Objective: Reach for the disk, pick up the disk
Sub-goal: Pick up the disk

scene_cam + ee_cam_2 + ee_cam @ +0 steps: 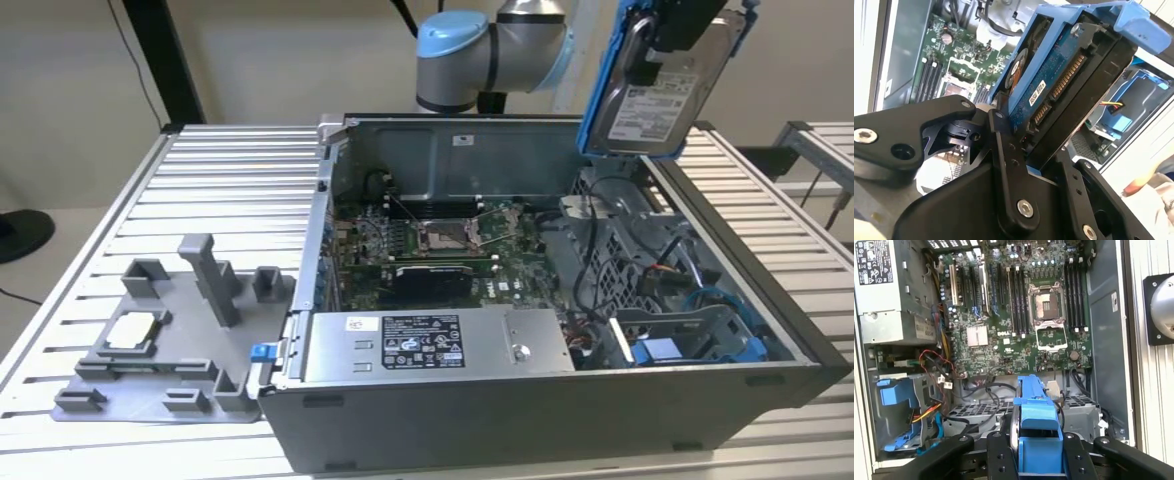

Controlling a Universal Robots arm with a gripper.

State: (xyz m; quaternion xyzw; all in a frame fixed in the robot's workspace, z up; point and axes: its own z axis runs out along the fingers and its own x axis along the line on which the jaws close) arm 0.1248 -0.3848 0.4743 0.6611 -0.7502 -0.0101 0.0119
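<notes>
The disk (pixel 661 95), a silver drive with a white label in a blue bracket, hangs upright in the air above the back right corner of the open computer case (pixel 561 400). My gripper (pixel 683 30) is shut on its upper end. In the second wrist view the black fingers (pixel 1006 165) clamp the disk (pixel 1054 85) from both sides, with its circuit board and connector showing. The first wrist view looks along the blue bracket edge (pixel 1034 415), held between the gripper (pixel 1036 455) jaws over the case interior.
Below lie the green motherboard (pixel 441 240), the grey power supply box (pixel 427 345) with its label, and a blue drive bay (pixel 694 345) with cables. A grey fixture (pixel 160 340) holding a small square chip (pixel 134 330) sits at the exterior view's left on the slatted table (pixel 227 180).
</notes>
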